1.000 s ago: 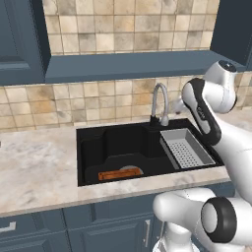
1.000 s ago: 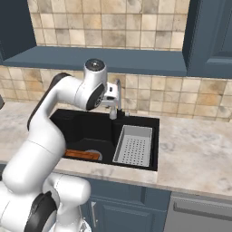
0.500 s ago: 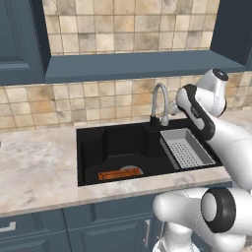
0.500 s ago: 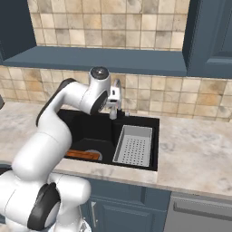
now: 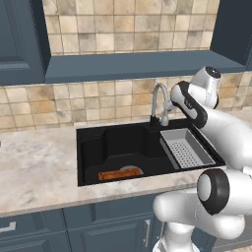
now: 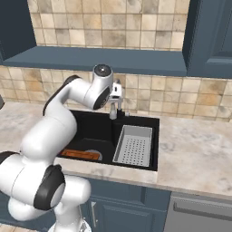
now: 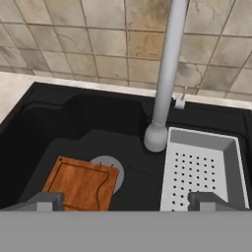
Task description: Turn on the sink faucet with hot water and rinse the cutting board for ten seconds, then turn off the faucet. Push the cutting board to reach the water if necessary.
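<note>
A: Pincer (image 7: 125, 199) high by the sink faucet (image 5: 158, 101), jaws wide apart, nothing held. No water running.

B: Where's the cutting board (image 7: 81, 183)?

A: Flat on the floor of the sink (image 5: 113, 142), near-left corner, one end touching the round drain (image 7: 110, 167). Well apart from the spout's mouth.

B: How would it handle?

A: Probably light, stiff wood with a darker rim and a groove. It lies too flat to pinch, so push on an edge; it may slide easily on the smooth black basin.

B: And the lever (image 7: 179, 102)?

A: Small, rigid stub beside the slim grey metal neck. Perforated grey drainer tray (image 6: 133, 145) sits on the right.
</note>
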